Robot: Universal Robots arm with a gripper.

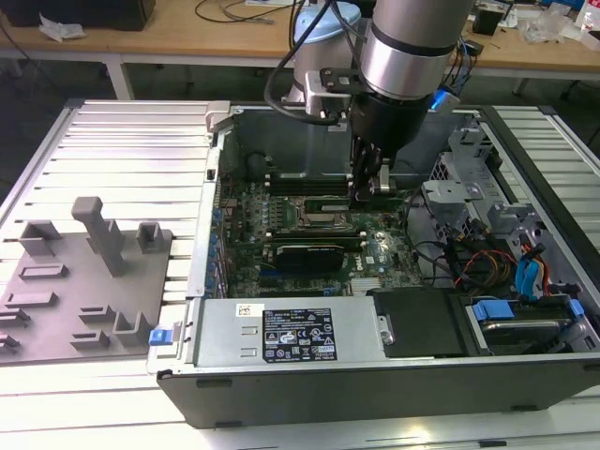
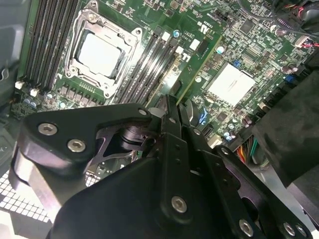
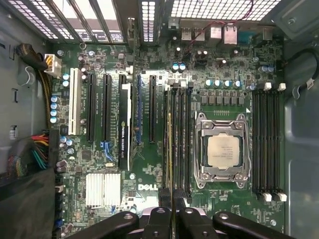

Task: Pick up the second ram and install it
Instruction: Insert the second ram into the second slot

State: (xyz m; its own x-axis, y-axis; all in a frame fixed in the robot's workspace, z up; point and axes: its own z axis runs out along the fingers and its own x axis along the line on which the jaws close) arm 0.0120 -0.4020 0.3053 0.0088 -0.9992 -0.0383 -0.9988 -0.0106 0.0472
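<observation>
The second ram (image 2: 197,64), a thin green circuit-board stick with a pale lower edge, is clamped between the closed black fingers (image 2: 167,117) of the gripper (image 2: 175,107). It reaches straight out ahead of the fingertips over the motherboard (image 3: 149,174).

In the first wrist view the ram (image 3: 169,149) appears edge-on as a narrow line. It runs from the gripper (image 3: 172,209) along the bank of long black memory slots (image 3: 182,139). Whether it is seated in a slot cannot be told.

The second wrist view presents the stick's flat green face and small chips. Beyond it sits the square processor socket (image 2: 99,50), a shiny metal plate in a steel frame.

To one side of the fingers in the first wrist view lies that processor socket (image 3: 222,152). To the other side stand a broad black card (image 3: 124,129) and a finned silver heat sink (image 3: 103,189).

The exterior view takes in the wider setting. The gripper (image 1: 370,183) hangs from the arm's silver wrist, reaching down inside an open dark metal computer case (image 1: 375,394). The case holds the green motherboard, a grey power supply box (image 1: 281,333) and a tangle of coloured cables (image 1: 487,262).

Well away from the fingers, towards the exterior view's left, a grey plastic tray (image 1: 56,319) carries an upright post (image 1: 101,234) on the ribbed metal table (image 1: 131,141).
</observation>
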